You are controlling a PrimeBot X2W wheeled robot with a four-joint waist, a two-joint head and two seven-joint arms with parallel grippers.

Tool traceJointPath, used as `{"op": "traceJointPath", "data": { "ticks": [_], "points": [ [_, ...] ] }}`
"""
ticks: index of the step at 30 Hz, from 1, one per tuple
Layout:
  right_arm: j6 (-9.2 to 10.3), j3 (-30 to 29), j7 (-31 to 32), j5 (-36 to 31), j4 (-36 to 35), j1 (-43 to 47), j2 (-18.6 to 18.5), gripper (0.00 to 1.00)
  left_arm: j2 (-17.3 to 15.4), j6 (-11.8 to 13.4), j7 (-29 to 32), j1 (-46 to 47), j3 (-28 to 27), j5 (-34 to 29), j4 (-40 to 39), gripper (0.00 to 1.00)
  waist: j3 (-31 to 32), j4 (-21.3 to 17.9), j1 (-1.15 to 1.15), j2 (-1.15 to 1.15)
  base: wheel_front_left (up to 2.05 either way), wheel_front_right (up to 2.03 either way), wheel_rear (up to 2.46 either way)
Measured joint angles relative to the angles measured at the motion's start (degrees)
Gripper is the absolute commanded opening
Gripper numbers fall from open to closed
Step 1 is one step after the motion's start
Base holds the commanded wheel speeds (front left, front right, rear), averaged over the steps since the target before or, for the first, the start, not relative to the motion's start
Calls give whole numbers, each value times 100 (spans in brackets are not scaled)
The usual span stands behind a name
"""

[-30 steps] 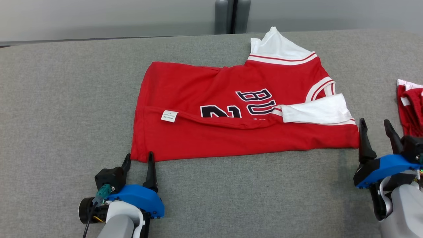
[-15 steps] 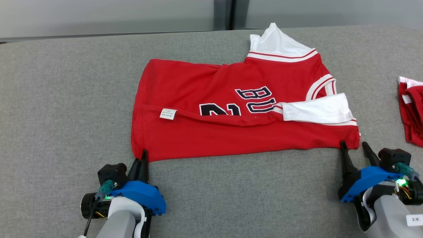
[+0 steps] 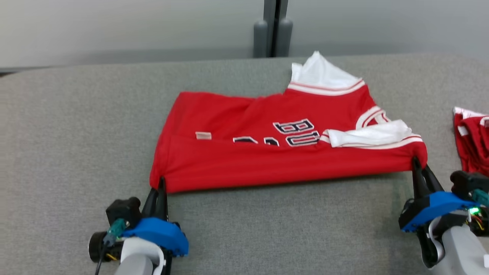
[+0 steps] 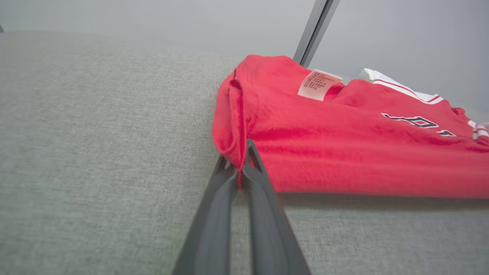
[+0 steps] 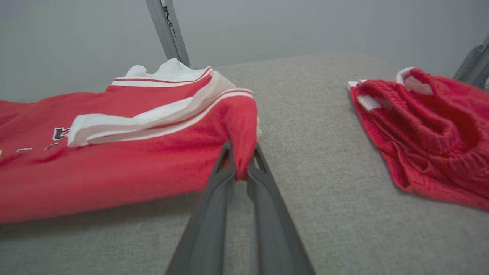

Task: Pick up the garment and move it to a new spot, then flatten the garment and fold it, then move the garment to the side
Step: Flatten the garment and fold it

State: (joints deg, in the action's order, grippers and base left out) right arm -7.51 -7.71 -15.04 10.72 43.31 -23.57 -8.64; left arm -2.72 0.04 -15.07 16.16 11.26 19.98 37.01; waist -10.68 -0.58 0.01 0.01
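On the head view I have the jersey [image 3: 267,164] lying on the grey surface [image 3: 76,133], its near edge raised. The left claw [image 3: 160,185] is clenched on the near left corner, and the right claw [image 3: 419,168] on the near right. The left wrist view gives me the white label [image 4: 319,84] close up. The right wrist view adds a crumpled red cloth [image 5: 428,133], well apart from the jersey.

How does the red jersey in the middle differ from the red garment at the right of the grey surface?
The jersey lies spread out, lettering showing; the side garment is bunched up. The left pincer and right pincer grip the jersey's near corners; nothing touches the side garment. Both are red with white trim.
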Motion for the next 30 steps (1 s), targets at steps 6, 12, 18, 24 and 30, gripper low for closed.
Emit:
{"op": "traceJointPath", "data": {
  "ticks": [6,12,18,24,30],
  "points": [
    [0,81,1,263,-249,730,-24,0,3,-64,1,-654,46,29,-43,0,521,65,-2,-2,0,0,0],
    [0,274,1,524,-300,1479,93,0,-3,-2,1,-1404,94,174,-51,0,859,43,-2,-2,0,0,0],
    [0,270,1,582,-230,1768,99,100,-1,57,1,-1658,253,322,-60,94,857,76,-1,-2,0,0,0],
    [2,21,0,456,-557,1514,45,100,-14,261,1,-1298,58,-48,-488,100,621,99,0,-2,0,0,0],
    [2,93,0,293,-762,971,45,100,-111,194,1,-482,-143,-322,-405,100,288,20,0,-1,0,0,0]
  ]
}}
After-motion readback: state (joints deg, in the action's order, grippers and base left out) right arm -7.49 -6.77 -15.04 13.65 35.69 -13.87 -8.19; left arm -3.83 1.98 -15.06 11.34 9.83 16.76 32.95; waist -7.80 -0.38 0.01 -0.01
